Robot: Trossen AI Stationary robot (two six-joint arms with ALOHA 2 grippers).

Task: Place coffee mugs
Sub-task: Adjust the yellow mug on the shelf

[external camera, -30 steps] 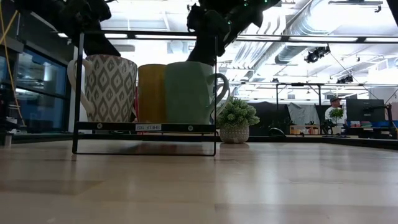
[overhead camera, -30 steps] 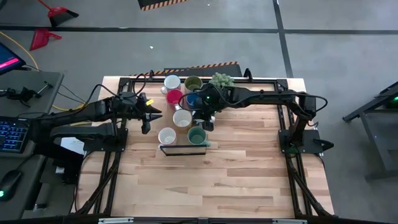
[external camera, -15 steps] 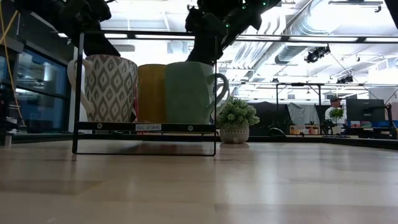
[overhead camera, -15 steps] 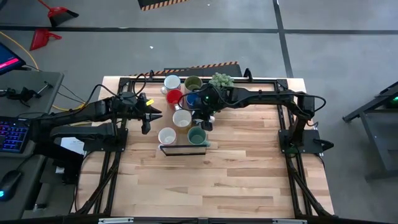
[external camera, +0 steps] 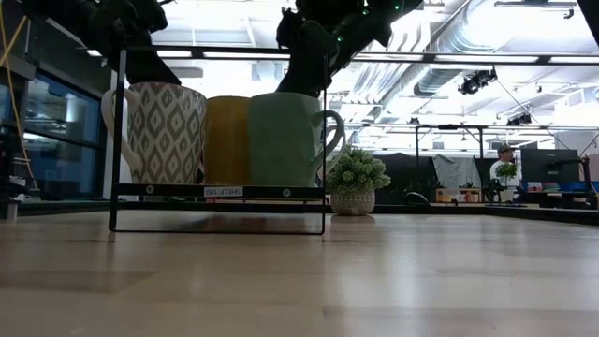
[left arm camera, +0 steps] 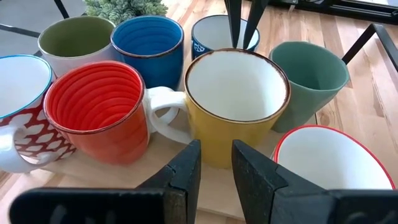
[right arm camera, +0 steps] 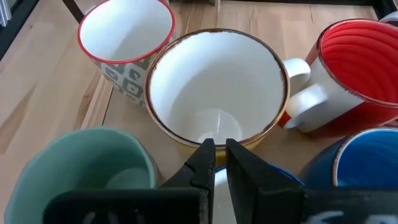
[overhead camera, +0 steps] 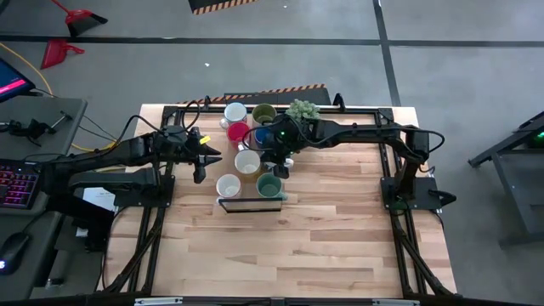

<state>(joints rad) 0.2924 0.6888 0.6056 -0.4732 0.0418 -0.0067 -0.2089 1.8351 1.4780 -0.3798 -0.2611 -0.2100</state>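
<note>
Several coffee mugs stand bunched at the table's middle: a red (left arm camera: 99,115), a blue (left arm camera: 149,43), an olive green (left arm camera: 74,40), a yellow (left arm camera: 236,96), a teal (left arm camera: 308,78) and a red-rimmed white one (left arm camera: 329,162). My right gripper (overhead camera: 281,167) reaches down among them, shut on a dark blue mug with a white inside (left arm camera: 211,34), which the arm hides in the high view. My left gripper (left arm camera: 215,165) hovers open to the group's left, pointing at the yellow mug and holding nothing. My right gripper comes from above, slanting down, and its fingers (left arm camera: 234,28) stand at the dark blue mug's rim, on the side next to the yellow mug. A white strip of the mug (right arm camera: 219,179) shows between them. In the left wrist view the yellow mug hides the mug's base.
A black wire rack (overhead camera: 251,204) stands just near of the white (external camera: 167,131) and teal (external camera: 285,140) mugs. A small potted plant (overhead camera: 302,109) sits at the far edge behind the group. Bare wood lies toward the near edge.
</note>
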